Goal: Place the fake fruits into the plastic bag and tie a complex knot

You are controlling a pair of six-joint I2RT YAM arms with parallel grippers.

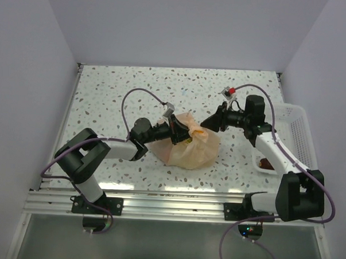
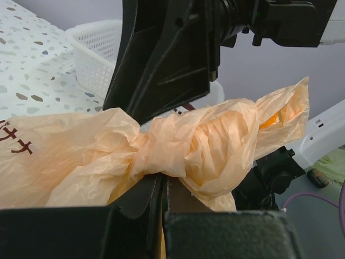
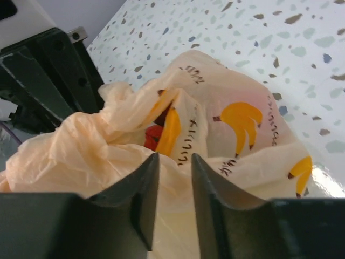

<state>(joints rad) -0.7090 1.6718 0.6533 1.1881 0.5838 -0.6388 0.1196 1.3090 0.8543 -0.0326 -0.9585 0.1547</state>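
The bag (image 1: 186, 150) sits bulging on the desk (image 1: 123, 87) about mid-way between the two arms, its mouth gathered on the far side; through the film a red fruit (image 3: 153, 136) shows faintly, so the fruits seem to be inside. Its handles are drawn into a twisted knot (image 2: 148, 145), from which a loose tail of plastic runs on to the right. This twisted stretch lies roughly left to right, rising a little above the bag's body. The left tool (image 1: 179, 130) meets it from the left, fingers closed with a sliver of film caught between them. The right tool (image 1: 206, 124) meets it from the right, fingers partly open and still opening, with bag film beyond them, not pinched. Neither is nearer, as both are at the twist, so tightening would likely mean pulling apart along that line. A white basket (image 1: 300, 120) stands at the desk's right edge, well apart.
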